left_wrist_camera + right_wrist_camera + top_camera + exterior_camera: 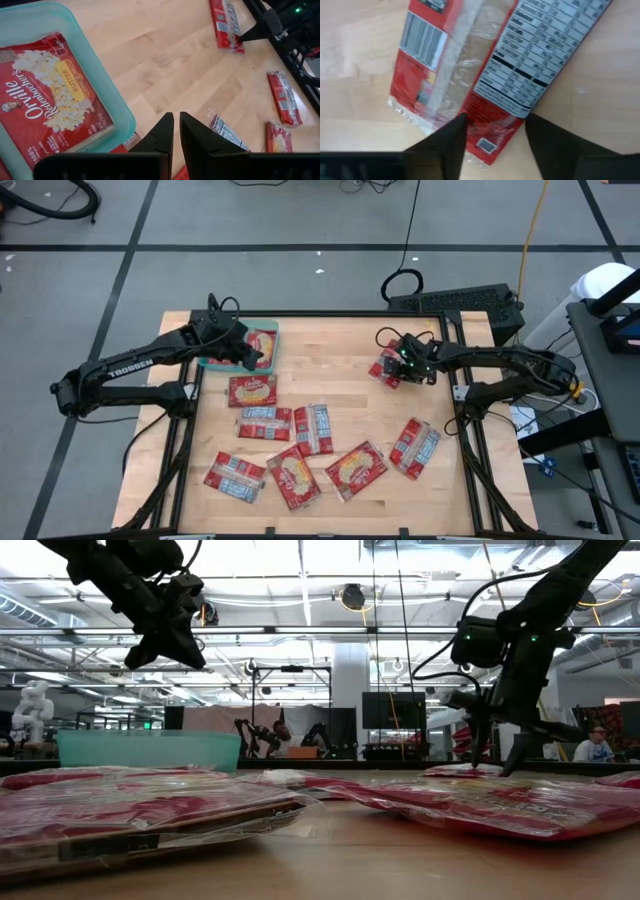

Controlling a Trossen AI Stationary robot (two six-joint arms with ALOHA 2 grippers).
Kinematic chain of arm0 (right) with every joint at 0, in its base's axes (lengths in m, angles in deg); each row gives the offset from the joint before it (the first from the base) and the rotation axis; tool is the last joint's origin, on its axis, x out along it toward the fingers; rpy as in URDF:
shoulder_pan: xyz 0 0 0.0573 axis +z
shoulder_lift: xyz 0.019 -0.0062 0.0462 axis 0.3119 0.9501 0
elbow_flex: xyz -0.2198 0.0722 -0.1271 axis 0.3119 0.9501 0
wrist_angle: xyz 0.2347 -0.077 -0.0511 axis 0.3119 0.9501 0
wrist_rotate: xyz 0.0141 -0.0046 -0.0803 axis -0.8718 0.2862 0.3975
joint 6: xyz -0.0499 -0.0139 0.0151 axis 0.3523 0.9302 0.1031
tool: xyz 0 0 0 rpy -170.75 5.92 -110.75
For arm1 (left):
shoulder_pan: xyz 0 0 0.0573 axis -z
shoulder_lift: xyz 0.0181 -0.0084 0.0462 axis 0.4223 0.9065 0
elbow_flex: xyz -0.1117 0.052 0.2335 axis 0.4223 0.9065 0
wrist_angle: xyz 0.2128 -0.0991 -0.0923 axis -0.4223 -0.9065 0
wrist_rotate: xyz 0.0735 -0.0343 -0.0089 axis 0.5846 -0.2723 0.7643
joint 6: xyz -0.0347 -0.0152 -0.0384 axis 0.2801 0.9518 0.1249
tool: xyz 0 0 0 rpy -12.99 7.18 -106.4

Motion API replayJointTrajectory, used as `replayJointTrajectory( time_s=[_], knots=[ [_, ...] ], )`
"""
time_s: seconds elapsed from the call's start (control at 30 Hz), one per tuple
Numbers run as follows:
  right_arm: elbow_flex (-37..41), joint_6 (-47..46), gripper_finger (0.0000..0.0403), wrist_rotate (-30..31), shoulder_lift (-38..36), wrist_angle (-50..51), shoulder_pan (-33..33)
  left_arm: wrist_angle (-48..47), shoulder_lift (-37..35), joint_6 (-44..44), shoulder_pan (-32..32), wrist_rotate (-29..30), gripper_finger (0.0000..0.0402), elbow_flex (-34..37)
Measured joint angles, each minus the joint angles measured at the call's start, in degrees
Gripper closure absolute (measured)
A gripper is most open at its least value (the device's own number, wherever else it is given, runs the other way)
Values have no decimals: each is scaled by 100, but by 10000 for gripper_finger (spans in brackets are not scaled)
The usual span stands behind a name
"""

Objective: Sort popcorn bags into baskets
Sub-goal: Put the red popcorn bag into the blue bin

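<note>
Under my right gripper (394,367) at the table's back right lies a red popcorn bag (381,372). In the right wrist view the bag (485,60) lies back side up, and my open fingers (445,145) straddle its near corner. Whether they touch it I cannot tell. My left gripper (246,352) hovers shut and empty over the near right edge of the teal basket (210,362) at the back left. One bag (50,95) lies picture side up inside the basket (116,109). Several more bags, such as one (252,390) just in front of the basket, lie across the front half of the table.
Loose bags (356,470) spread across the middle and front of the table, and one (414,447) lies at the right front. Dark frame rails (470,470) run along both sides. A keyboard (470,300) sits beyond the back edge. Bare wood (330,360) lies between basket and right gripper.
</note>
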Motion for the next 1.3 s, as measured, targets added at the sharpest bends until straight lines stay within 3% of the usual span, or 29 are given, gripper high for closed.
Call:
replayJointTrajectory(
  time_s=[0.3,0.53,0.7,0.87,1.1,1.3],
  knots=[
    [76,24,391,172,17,-267,-2,4,4,-115,0,372,366,0],
    [107,45,401,114,-55,-1181,45,259,3,-173,0,402,366,0],
    [100,-251,403,-147,-237,-1806,150,968,21,-528,63,373,347,0],
    [99,-859,403,-363,-306,-2704,283,1827,202,-1092,238,357,277,0],
    [91,-1467,402,-426,-306,-3413,544,2984,1063,-1685,662,431,158,-5],
    [91,-1616,402,-403,-308,-3430,718,3891,1965,-1537,992,442,114,-4]
  ],
)
